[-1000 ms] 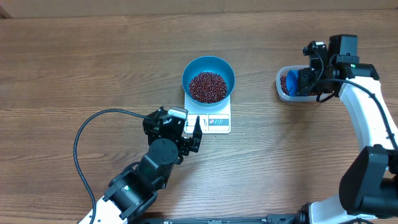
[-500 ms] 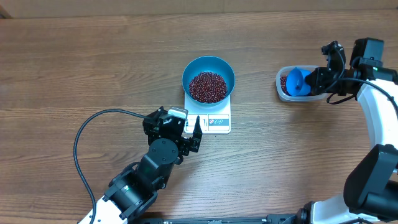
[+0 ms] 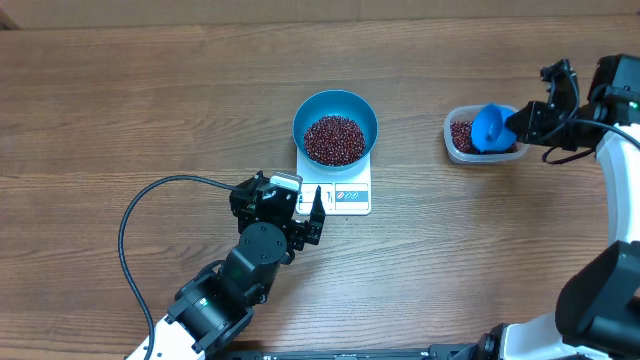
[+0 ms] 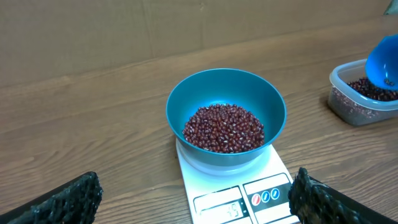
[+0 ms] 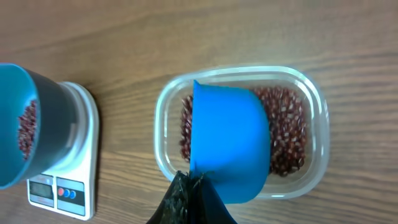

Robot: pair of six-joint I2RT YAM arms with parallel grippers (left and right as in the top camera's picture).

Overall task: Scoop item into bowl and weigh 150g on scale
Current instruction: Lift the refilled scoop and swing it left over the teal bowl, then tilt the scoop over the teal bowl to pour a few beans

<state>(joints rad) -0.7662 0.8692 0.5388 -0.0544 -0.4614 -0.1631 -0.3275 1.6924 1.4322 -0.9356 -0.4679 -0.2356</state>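
Blue and deep, the bowl (image 3: 335, 125) sits on the white scale (image 3: 345, 196) near the middle of the wooden tabletop (image 3: 150, 100). Dark red-brown beans (image 3: 334, 139) fill its lower part in a heap that stays well below the rim. The scale's display window and 3 buttons face the left arm; the digits are too blurred to read.

Just in front of the scale, the left claw (image 4: 196, 186) hovers with its 2 fingers spread wide, gripping nothing and touching neither bowl nor scale.

Off at the right edge, the right claw (image 3: 515, 125) is clamped tight on the handle of a small blue scoop (image 3: 487, 128). That scoop hangs tipped over a clear plastic tub (image 5: 163, 134), well apart from the bowl. More beans lie in the tub. Whether the scoop touches them cannot be told.
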